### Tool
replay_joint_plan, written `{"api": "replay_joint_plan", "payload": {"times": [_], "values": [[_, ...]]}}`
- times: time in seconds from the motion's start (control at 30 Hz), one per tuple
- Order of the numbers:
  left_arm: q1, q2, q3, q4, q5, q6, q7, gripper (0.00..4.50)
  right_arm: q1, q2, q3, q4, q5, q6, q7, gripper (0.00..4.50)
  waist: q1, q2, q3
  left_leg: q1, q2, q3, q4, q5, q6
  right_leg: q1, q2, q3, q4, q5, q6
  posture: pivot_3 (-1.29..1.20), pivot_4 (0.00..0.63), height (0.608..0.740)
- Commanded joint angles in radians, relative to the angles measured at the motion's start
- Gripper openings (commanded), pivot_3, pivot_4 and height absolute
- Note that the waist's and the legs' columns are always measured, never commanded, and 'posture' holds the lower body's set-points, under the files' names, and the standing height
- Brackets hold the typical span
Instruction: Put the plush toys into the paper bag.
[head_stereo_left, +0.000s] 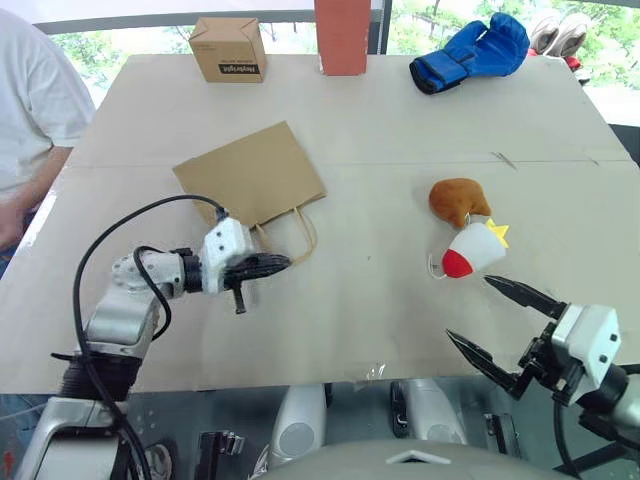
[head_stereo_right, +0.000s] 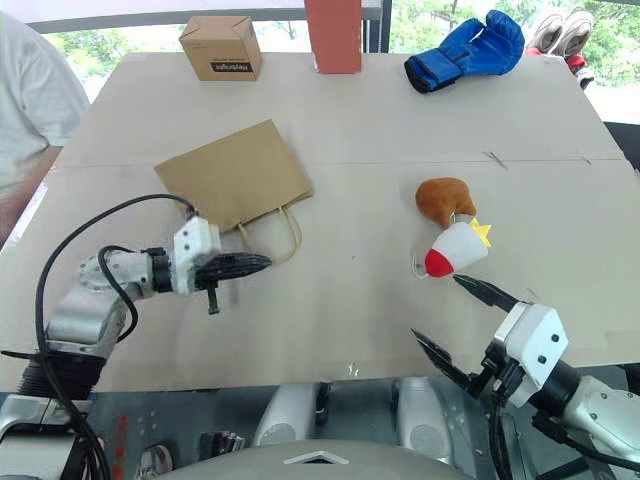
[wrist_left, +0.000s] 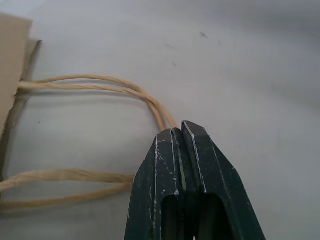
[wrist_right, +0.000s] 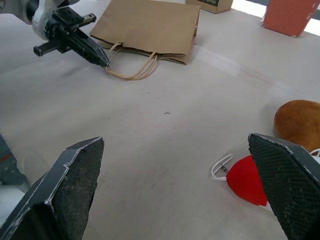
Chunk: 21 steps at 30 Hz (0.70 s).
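Paper bag (head_stereo_left: 250, 176) lies flat on the table (head_stereo_left: 380, 130), on its left half, with its twisted handles (head_stereo_left: 297, 236) trailing toward the robot; its mouth is pressed flat, so what is inside cannot be told. Nearest on the right, the right gripper (head_stereo_left: 502, 321) hangs by the table's near edge with its fingers spread wide and nothing between them. Farther from the near edge, on the left, the left gripper (head_stereo_left: 272, 264) has its fingers pressed together at the handle loops; the left wrist view shows the cords running right up to the closed tips, though whether they are pinched cannot be told. Just beyond the right gripper lies the white and red plush toy (head_stereo_left: 472, 251), touching the brown plush toy (head_stereo_left: 459, 200) behind it. Open table separates the toys from the bag. At the far edge stand a small printed box (head_stereo_left: 228, 48), a red-orange block (head_stereo_left: 342, 36) and a blue boxing glove (head_stereo_left: 470, 52). A person (head_stereo_left: 35, 110) sits at the far left.
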Motion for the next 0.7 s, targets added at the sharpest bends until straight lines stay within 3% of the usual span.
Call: {"api": "replay_joint_plan", "payload": {"times": [0.03,0.17,0.23,0.27,0.33,0.37,0.43,0.7], "values": [[-0.044,0.006,0.057,-0.021,-0.092,0.121,-0.009,0.02,-0.004,0.0,0.006,-0.036,-0.001,-0.02,-0.015,4.5,0.0,0.0,0.0,0.0,0.0,0.0,0.0,0.0,0.0,0.0,0.0,0.0,0.0,-0.001,0.001,0.0,0.15,0.74],[-0.069,0.04,0.055,0.02,-0.053,0.062,-0.066,0.02,-0.016,0.002,0.026,-0.032,-0.008,-0.023,-0.027,4.5,0.0,0.0,0.0,0.0,0.0,0.0,0.001,0.0,0.0,0.0,0.001,0.0,0.001,0.0,0.001,0.0,0.15,0.74],[-0.07,0.074,0.037,0.066,0.012,-0.093,-0.139,0.02,-0.023,0.003,0.035,-0.029,-0.012,-0.024,-0.033,4.5,-0.002,0.0,0.0,0.0,0.0,0.0,0.001,0.0,0.0,0.0,0.001,0.0,0.001,0.001,-0.001,0.0,0.15,0.74],[-0.081,0.087,0.028,0.102,0.042,-0.164,-0.168,0.73,-0.026,0.003,0.038,-0.028,-0.012,-0.026,-0.034,4.5,-0.002,0.0,0.0,0.0,0.0,0.0,0.001,0.0,0.0,0.0,0.002,0.0,0.001,0.001,-0.001,0.0,0.15,0.74],[-0.138,0.085,0.022,0.204,0.107,-0.285,-0.157,1.59,-0.031,0.002,0.042,-0.029,-0.012,-0.025,-0.036,4.5,0.0,0.0,0.0,0.0,0.001,0.0,0.0,0.0,0.0,0.0,0.002,0.0,0.001,0.001,-0.002,0.0,0.15,0.74],[-0.177,0.083,0.015,0.265,0.142,-0.353,-0.152,1.59,-0.031,0.001,0.042,-0.03,-0.01,-0.026,-0.035,4.5,0.001,0.0,0.0,0.0,0.001,0.0,0.001,0.0,0.0,0.0,0.002,0.0,0.001,0.001,-0.002,0.0,0.15,0.74],[-0.234,0.086,-0.005,0.357,0.198,-0.461,-0.163,2.52,-0.027,0.0,0.037,-0.033,-0.007,-0.028,-0.034,4.5,0.008,-0.001,0.0,0.0,0.0,-0.001,0.002,0.0,0.0,0.0,0.002,0.001,0.001,0.001,-0.002,0.0,0.15,0.74],[-0.401,0.045,-0.077,0.597,0.322,-0.752,-0.188,2.64,-0.014,0.005,0.046,-0.048,-0.023,-0.033,-0.055,4.5,0.002,-0.003,-0.001,-0.001,0.001,0.0,0.004,0.0,0.0,0.001,0.003,0.001,0.002,0.001,-0.002,0.0,0.15,0.74]]}}
